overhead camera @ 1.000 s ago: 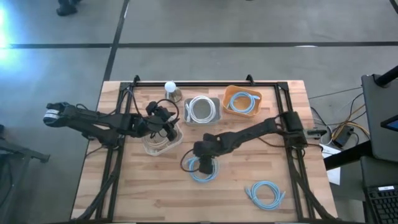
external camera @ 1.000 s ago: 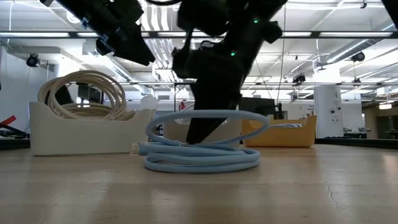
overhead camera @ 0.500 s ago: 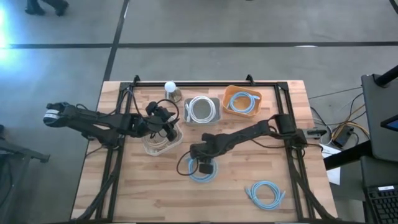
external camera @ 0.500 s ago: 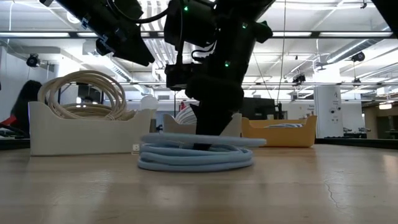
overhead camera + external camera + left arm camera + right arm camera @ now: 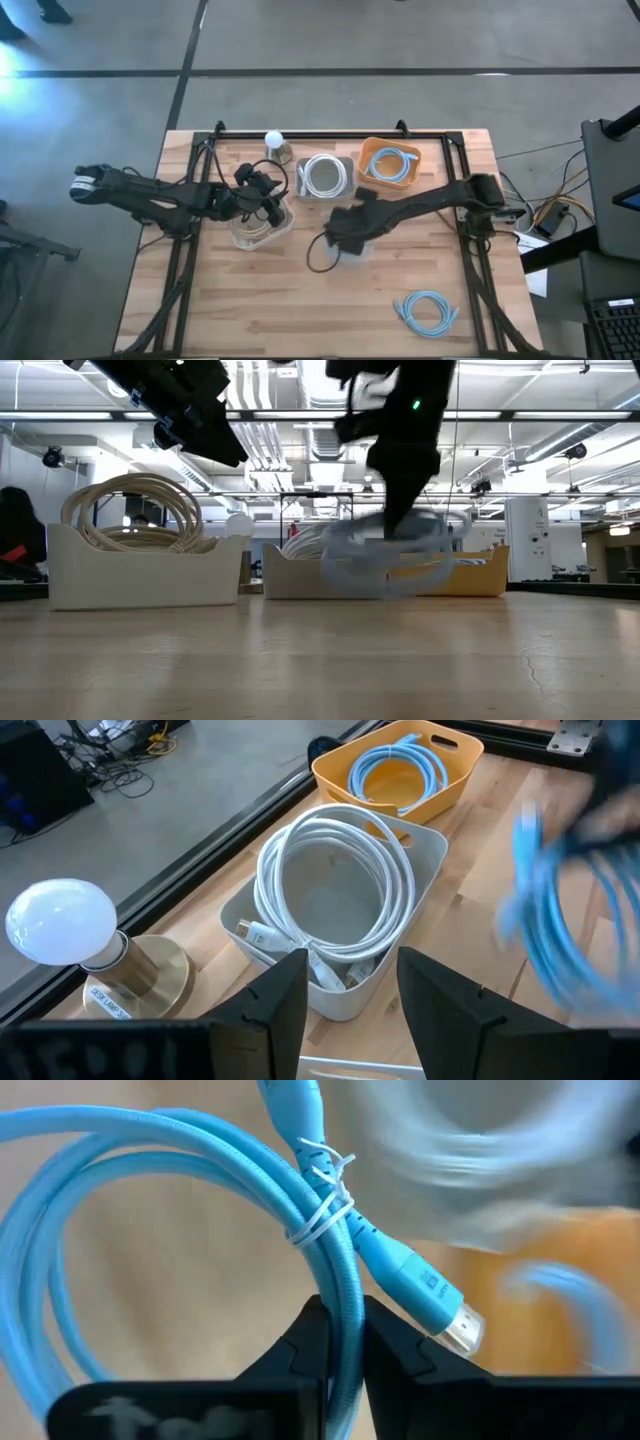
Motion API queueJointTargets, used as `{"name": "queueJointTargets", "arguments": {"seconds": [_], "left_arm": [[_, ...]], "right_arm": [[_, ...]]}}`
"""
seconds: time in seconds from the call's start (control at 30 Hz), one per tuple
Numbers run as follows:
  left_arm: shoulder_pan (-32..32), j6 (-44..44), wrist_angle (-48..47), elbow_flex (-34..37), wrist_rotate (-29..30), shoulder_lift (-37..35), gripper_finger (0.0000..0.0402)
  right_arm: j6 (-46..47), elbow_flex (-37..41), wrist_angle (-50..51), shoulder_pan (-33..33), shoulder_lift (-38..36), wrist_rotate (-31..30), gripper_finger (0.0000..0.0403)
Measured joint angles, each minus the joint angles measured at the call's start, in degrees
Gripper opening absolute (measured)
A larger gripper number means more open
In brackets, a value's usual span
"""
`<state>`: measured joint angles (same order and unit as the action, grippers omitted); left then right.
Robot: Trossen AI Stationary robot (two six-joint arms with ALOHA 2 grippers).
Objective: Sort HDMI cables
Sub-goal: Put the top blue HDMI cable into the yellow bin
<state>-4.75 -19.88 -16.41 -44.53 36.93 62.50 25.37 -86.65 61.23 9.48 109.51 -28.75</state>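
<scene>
My right gripper (image 5: 340,1335) is shut on a light blue HDMI cable coil (image 5: 392,548), which is in the air over the table's middle, near the bins. In the high view the gripper (image 5: 345,235) hides the coil. My left gripper (image 5: 350,995) stands open above a white bin (image 5: 262,225) in which a beige coil (image 5: 135,510) lies. A white coil (image 5: 335,885) lies in a grey bin (image 5: 325,178), a blue one (image 5: 400,765) in an orange bin (image 5: 390,163). Another light blue coil (image 5: 428,310) lies flat on the table at the near right. My right gripper pinches the coil's bundled strands (image 5: 340,1280) between its two fingers, just beside the white wire tie (image 5: 322,1195) and near a plug (image 5: 440,1310). The coil is lifted clear of the table and hangs tilted below the gripper.
A light bulb on a metal base (image 5: 60,925) stands at the far edge, beside the grey bin. The three bins sit in a row across the table's far half. Bare wood (image 5: 250,300) lies at the near left.
My right gripper has shut on the light blue coil that lay on the table and has gone up with it, toward the far edge and a little right, toward the bins. The coil, flat on the table before, is now lifted clear and tilted.
</scene>
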Motion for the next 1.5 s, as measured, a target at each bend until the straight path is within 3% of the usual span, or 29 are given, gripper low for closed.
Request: {"name": "queueJointTargets", "arguments": {"seconds": [0.1, 0.2, 0.47, 0.73, 1.0, 1.13, 1.5], "left_arm": [[0.00, 0.00, 0.01, 0.00, 0.00, 0.00, 0.0161], [0.01, 0.05, 0.01, 0.00, 0.00, 0.00, 0.0161], [0.00, 0.24, 0.09, 0.07, 0.00, 0.00, 0.0161], [0.00, 0.22, 0.38, 0.62, 0.02, 0.01, 0.0161], [0.02, 0.20, 0.58, 0.74, 0.11, 0.02, 0.0161], [0.02, 0.20, 0.70, 0.74, 0.13, 0.02, 0.0161], [0.02, 0.20, 0.55, 0.74, 0.20, 0.02, 0.0161]], "right_arm": [[4.24, 0.43, 6.40, -0.19, -4.48, -10.15, 0.0036], [7.38, 1.67, 10.50, -0.88, -8.67, -16.50, 0.0036], [14.34, 10.36, 11.40, -7.03, -21.02, -23.57, 0.0036], [17.77, 22.92, 4.69, -18.30, -28.68, -26.46, 0.0038], [13.95, 33.13, -15.16, -26.24, -29.59, -28.41, 0.0038], [8.83, 36.42, -23.30, -27.68, -27.78, -27.62, 0.0042], [7.58, 37.33, -24.26, -27.94, -26.93, -24.33, 0.0098]]}}
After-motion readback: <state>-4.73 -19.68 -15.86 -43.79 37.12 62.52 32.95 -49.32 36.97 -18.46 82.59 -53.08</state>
